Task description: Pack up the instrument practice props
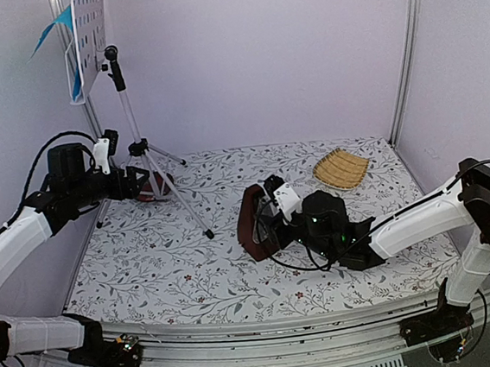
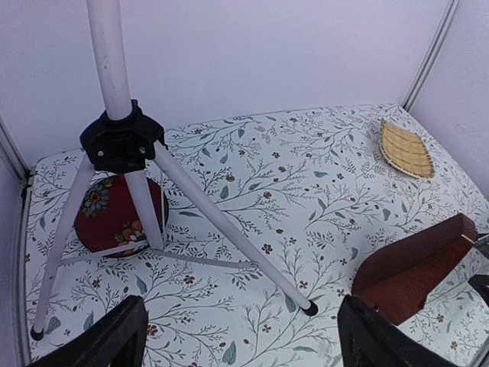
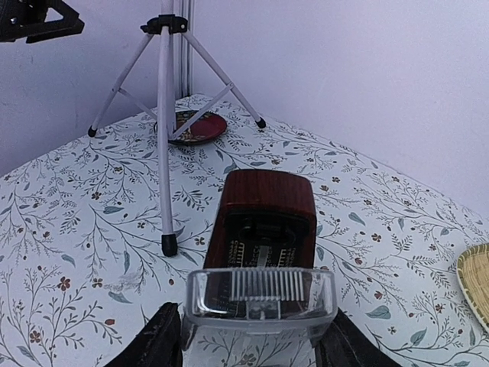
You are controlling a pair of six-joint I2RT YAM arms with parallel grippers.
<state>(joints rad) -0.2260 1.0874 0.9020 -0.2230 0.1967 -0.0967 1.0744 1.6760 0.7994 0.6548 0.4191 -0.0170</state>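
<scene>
Brown and tipped over, the dark brown pyramid metronome (image 3: 267, 206) sits well right of the tall silver tripod music stand (image 1: 127, 108). The right gripper (image 3: 250, 336) looks clamped on its clear end, though the contact is hard to see. The left gripper (image 2: 241, 336) hangs spread wide and empty, just before the stand's legs. Blue and cream music sheets (image 1: 58, 24) rest on the stand's desk. Nothing's packed yet, I'd judge: all three props are left to stow.

Red floral dish (image 2: 114, 219) — woven tray (image 2: 406, 150)
</scene>
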